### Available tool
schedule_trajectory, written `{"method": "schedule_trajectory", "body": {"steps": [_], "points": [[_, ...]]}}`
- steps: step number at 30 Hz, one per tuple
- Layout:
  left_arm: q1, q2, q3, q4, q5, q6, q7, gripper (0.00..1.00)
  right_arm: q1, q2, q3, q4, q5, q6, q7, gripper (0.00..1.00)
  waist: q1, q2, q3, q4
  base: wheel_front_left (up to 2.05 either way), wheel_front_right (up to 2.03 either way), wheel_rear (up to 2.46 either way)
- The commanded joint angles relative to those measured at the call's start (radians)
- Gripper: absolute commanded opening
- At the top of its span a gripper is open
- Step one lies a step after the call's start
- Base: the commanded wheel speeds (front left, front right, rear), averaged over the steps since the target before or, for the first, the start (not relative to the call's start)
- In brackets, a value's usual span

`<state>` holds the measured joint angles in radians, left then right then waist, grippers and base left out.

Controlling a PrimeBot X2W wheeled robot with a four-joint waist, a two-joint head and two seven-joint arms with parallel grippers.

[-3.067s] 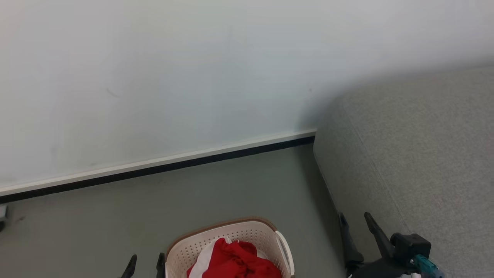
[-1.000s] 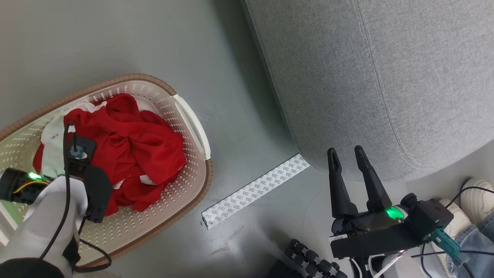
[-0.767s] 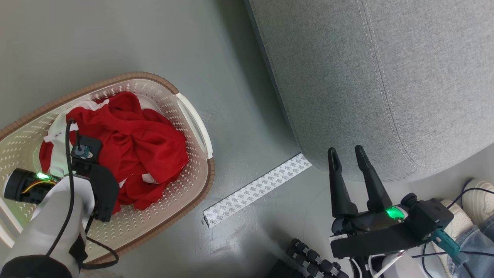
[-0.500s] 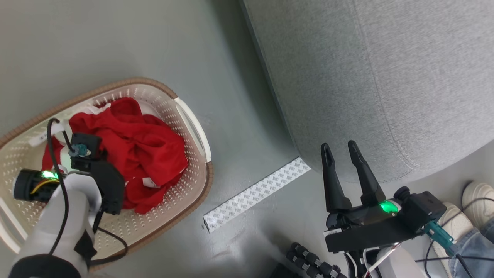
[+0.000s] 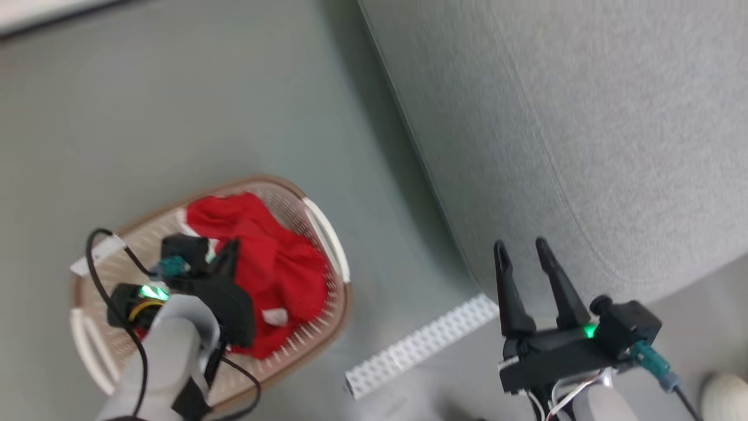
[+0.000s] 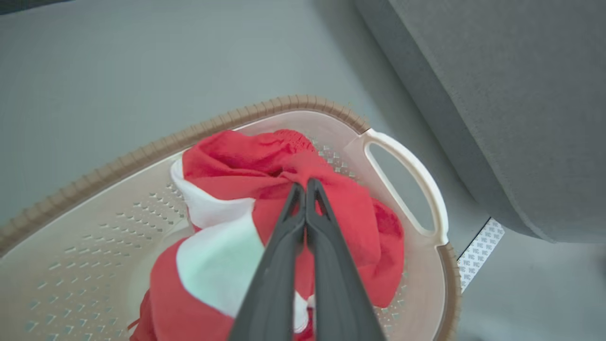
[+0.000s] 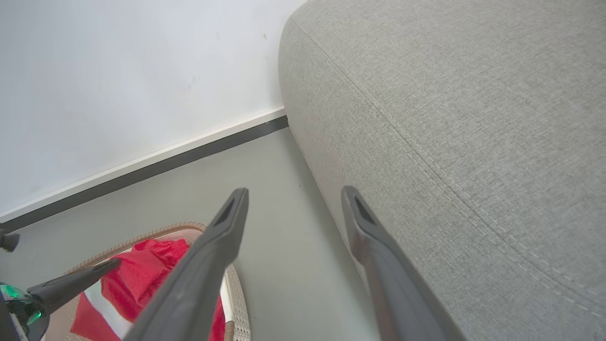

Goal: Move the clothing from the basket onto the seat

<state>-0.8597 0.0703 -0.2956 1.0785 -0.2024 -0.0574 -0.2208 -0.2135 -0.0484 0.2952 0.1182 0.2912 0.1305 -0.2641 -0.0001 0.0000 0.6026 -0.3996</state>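
From the head view we see the basket [image 5: 248, 181] standing on the floor [image 5: 175, 105], toward the lower left. The clothing [image 5: 280, 269] is heaped inside it against the side nearest the seat [image 5: 584, 117]. Our left hand [image 5: 229, 245] reaches down into the basket from the near rim, its dark body over the red cloth. From here we cannot tell how its fingers stand. Our right hand [image 5: 519, 244] hangs at the lower right with its two fingers apart and nothing between them, their tips over the seat's rounded near corner. A white patterned strip [image 5: 421, 345] lies on the floor between the basket and the seat's corner. A pale shoe [image 5: 724, 397] shows blurred in the bottom right corner

From the left wrist view our left hand's fingers [image 6: 284, 237] run together to their tips, and there they are clamped on a gathered fold of the red clothing. The clothing lies in the basket with a white panel showing, close to the white handle [image 6: 416, 175]. The seat's edge rises just beyond that handle, apart from the basket

From the right wrist view our right hand's fingers [image 7: 208, 255] stand wide apart and empty, one over the floor and the other over the seat's side. The white wall [image 7: 118, 71] and its skirting board [image 7: 165, 163] run behind. The basket with the clothing sits at the bottom left, and a finger of our left hand comes in over the cloth
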Motion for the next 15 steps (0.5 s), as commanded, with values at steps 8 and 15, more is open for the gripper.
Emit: {"method": "schedule_trajectory", "body": {"steps": [8, 15], "points": [[0.147, -0.022, -0.129, -0.144, -0.175, -0.047, 0.007, 0.00, 0.124, -0.004, -0.038, 0.116, -0.070, 0.000, 0.000, 1.00, 0.0001, 0.0000, -0.464, 0.237, 0.00, 0.00, 0.00], [0.166, -0.020, -0.288, -0.301, -0.305, 0.013, 0.078, 0.00, 0.217, -0.004, -0.030, 0.127, -0.079, 0.000, 0.026, 1.00, 0.0001, 0.0000, -0.631, 0.316, 0.00, 0.00, 0.00]]}}
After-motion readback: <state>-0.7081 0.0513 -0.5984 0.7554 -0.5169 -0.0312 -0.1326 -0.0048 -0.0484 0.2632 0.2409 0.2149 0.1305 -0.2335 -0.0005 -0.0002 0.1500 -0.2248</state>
